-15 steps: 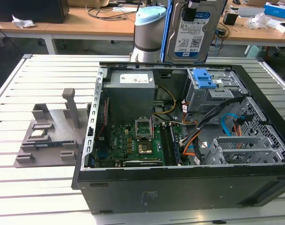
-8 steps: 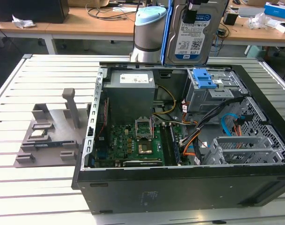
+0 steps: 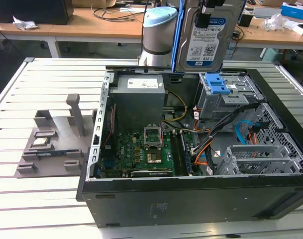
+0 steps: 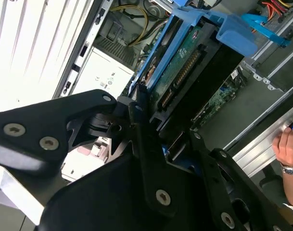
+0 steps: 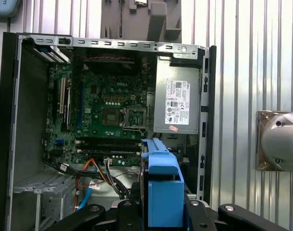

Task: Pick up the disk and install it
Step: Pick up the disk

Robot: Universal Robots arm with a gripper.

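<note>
The claw [image 3: 206, 17] pinches the disk [image 3: 207, 42] over the open computer case [image 3: 191, 199].
Exterior view, left to right: grey fixture [image 3: 54, 142] on table [image 3: 51, 199], motherboard [image 3: 131, 149] in case, then disk upright, just above the grey cage [image 3: 216, 105] with blue latch [image 3: 218, 83], far right of case.

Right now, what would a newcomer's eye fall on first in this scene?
The disk, a silver hard drive in a blue frame, hangs upright in the tool above the open computer case. Just below it sits the grey drive cage with a blue latch, and the green motherboard lies bare in the case toward the exterior view's left.
</note>
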